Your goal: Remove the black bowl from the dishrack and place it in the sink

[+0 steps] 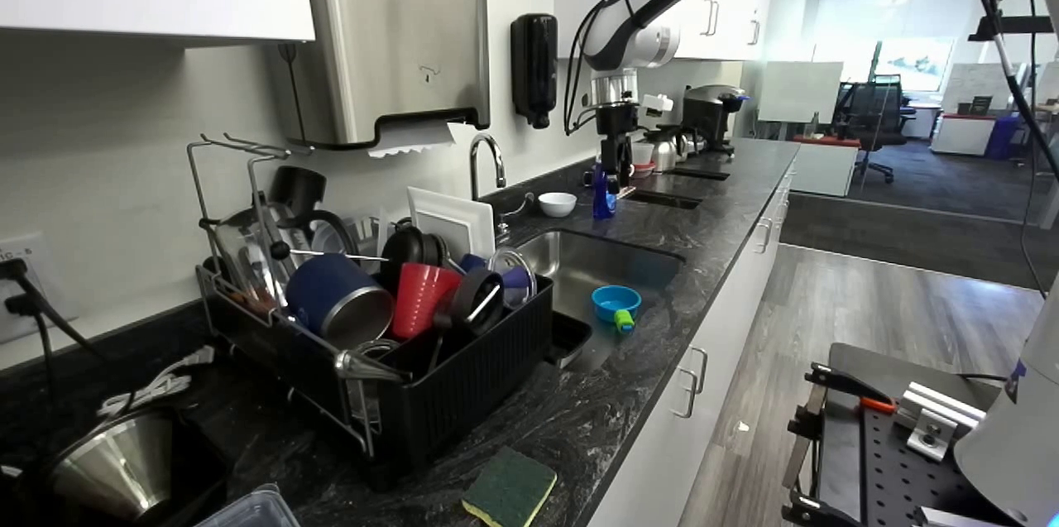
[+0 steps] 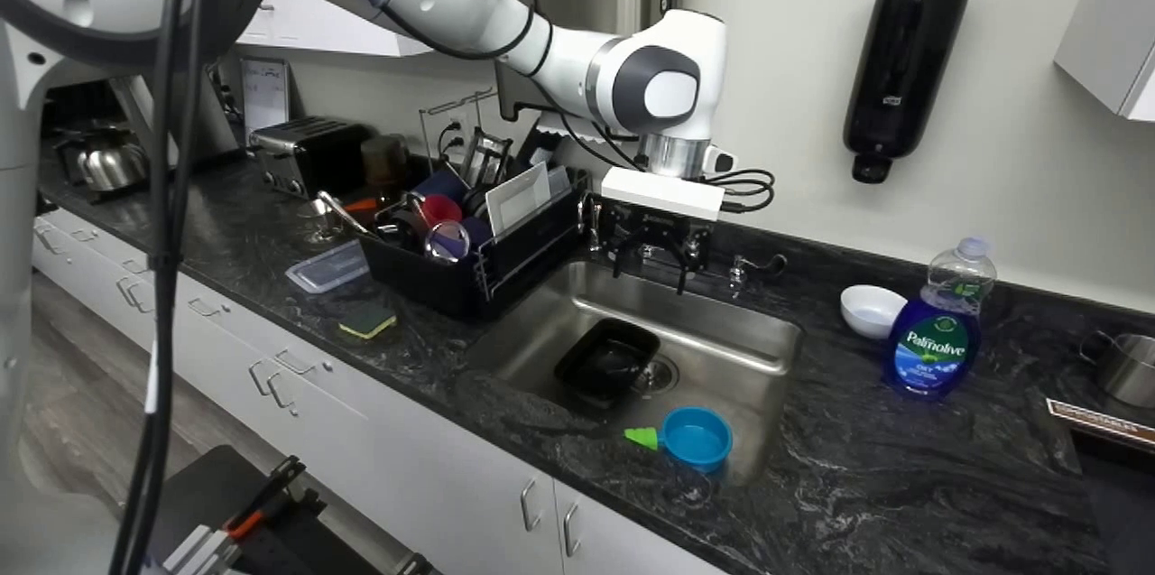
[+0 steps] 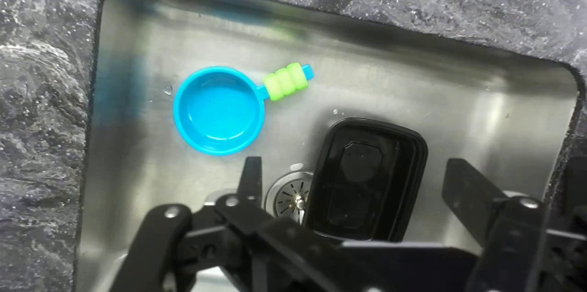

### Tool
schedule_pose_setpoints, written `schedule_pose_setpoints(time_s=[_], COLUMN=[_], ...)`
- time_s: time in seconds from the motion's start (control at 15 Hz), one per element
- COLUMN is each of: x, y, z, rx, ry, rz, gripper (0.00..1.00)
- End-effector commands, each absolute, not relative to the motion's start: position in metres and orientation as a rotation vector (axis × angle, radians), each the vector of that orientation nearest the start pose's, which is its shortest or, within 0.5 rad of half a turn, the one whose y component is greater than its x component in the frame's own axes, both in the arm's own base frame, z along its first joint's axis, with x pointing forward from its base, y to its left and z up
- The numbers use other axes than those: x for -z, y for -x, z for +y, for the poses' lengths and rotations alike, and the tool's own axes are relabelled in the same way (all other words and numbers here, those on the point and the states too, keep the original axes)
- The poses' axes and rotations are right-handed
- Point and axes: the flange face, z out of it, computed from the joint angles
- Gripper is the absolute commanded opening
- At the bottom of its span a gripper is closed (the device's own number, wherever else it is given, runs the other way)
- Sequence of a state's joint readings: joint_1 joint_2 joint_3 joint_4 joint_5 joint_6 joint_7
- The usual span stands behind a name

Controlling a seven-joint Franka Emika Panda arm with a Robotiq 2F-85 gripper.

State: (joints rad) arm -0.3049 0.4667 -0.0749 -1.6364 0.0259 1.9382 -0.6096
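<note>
The black bowl (image 3: 367,179) lies in the stainless-steel sink (image 3: 390,85) at the edge of the drain strainer (image 3: 286,196), near a green-handled blue bowl (image 3: 219,108). Above, the gripper (image 2: 650,280) hangs, jaws spread wide. The loaded dishrack (image 1: 488,385) stands beside the sink.

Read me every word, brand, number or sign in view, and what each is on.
"Palmolive", on the blue dish soap bottle.
"COMPOSTABLES", slightly blurred, on the brown-and-white counter label.
The bottle's finer print: unreadable.
Logo on the black wall dispenser: too small.
Marks on the wall outlet plate: blurred.
Writing on the small white board: too small.
Scrawl on the steel towel dispenser: unreadable.
</note>
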Motion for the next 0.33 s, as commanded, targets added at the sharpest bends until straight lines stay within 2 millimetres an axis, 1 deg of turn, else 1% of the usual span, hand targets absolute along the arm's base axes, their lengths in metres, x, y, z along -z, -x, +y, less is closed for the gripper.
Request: schedule_pose_setpoints(time_s=[0.0,0.13,0.27], x=[-0.3343,-0.3334,-0.3338], y=[-0.6150,-0.6162,-0.6153], z=[-0.2317,-0.2281,-0.2312], rx=[-0.235,-0.237,-0.237], ry=[3.042,3.041,3.043], rz=[-0.351,-0.357,-0.350], gripper=[1.00,1.00,1.00])
